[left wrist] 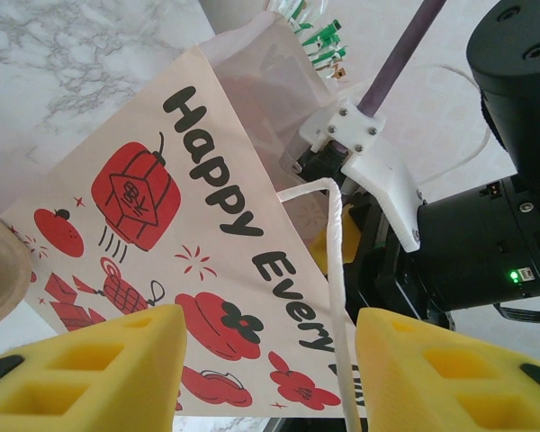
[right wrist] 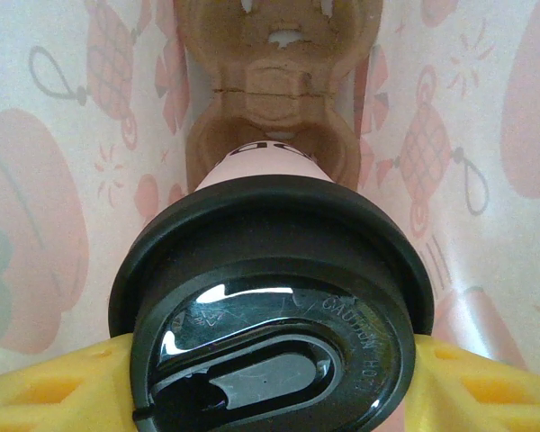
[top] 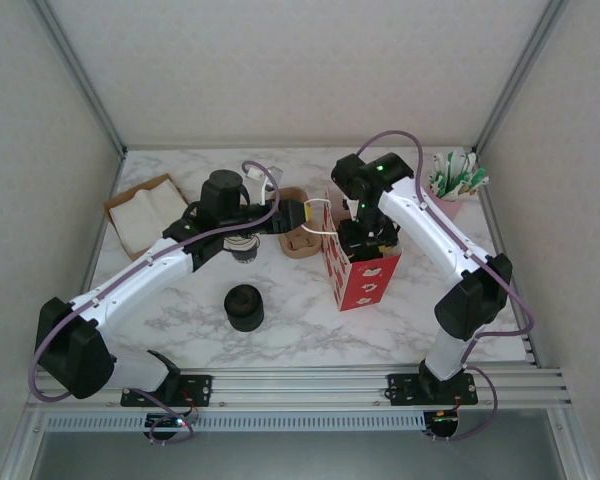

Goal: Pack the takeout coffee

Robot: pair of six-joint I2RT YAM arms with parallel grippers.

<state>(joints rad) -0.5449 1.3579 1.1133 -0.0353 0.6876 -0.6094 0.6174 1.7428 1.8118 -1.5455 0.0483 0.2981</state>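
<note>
The takeout coffee [right wrist: 270, 306], a cream cup with a black lid, hangs inside the red-and-white bag [top: 365, 275], above a brown cardboard carrier [right wrist: 274, 81]. My right gripper [right wrist: 270, 382] reaches down into the bag's mouth [top: 365, 240], and its yellow fingers [right wrist: 54, 391] press on both sides of the lid. My left gripper [left wrist: 270, 360] is beside the bag's upper left edge [top: 302, 216]. It is open, and the bag's white cord handle [left wrist: 336, 270] runs down between its fingers, close to the right one. The printed bag wall [left wrist: 207, 225] lies just beyond.
A squat stack of black lids [top: 244, 306] stands on the marble in front of my left arm. A stack of lidless cups [top: 243, 245] and another brown carrier [top: 295, 238] sit left of the bag. A napkin box [top: 145, 212] is far left and a pink cup of packets [top: 455, 185] far right.
</note>
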